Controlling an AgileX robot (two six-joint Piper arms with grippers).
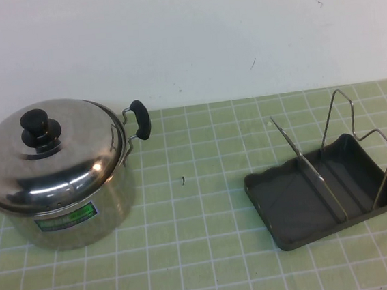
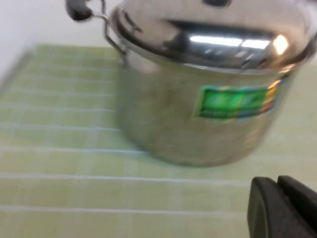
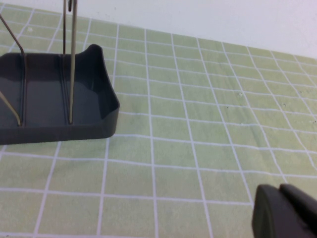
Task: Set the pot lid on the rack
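- Pot lid (image 1: 47,155): seated squarely on the steel pot (image 1: 77,218) at the left of the high view, dome upward, black knob (image 1: 37,126) standing up at the centre; round, so no long axis to speak of.
- Pot's black side handle (image 1: 139,119) pointing toward the right and the far wall (image 1: 183,36); green label (image 1: 67,219) facing the near edge.
- Rack (image 1: 322,198): lying on the green checked tablecloth (image 1: 205,267) at the right of the high view, well apart from the pot, tray bare inside.
- Long axis of the dark grey tray running from near-left to far-right, wavy edge on the left short side.
- Thin silver wire loops (image 1: 354,136) upright across the tray, one tilted slightly toward the pot.
- Left gripper (image 2: 282,208): only a dark edge visible in the corner of the left wrist view, low over the cloth just beside the pot on its label side, below lid level, touching nothing visible; opening of the fingers cannot be told.
- Right gripper (image 3: 285,213): only a dark edge in the corner of the right wrist view, low over the cloth, apart from the rack's corner; nothing seen in its grasp, opening cannot be told.
- Only a dark tip of the left gripper visible in the high view, at the bottom left corner; right gripper out of view.
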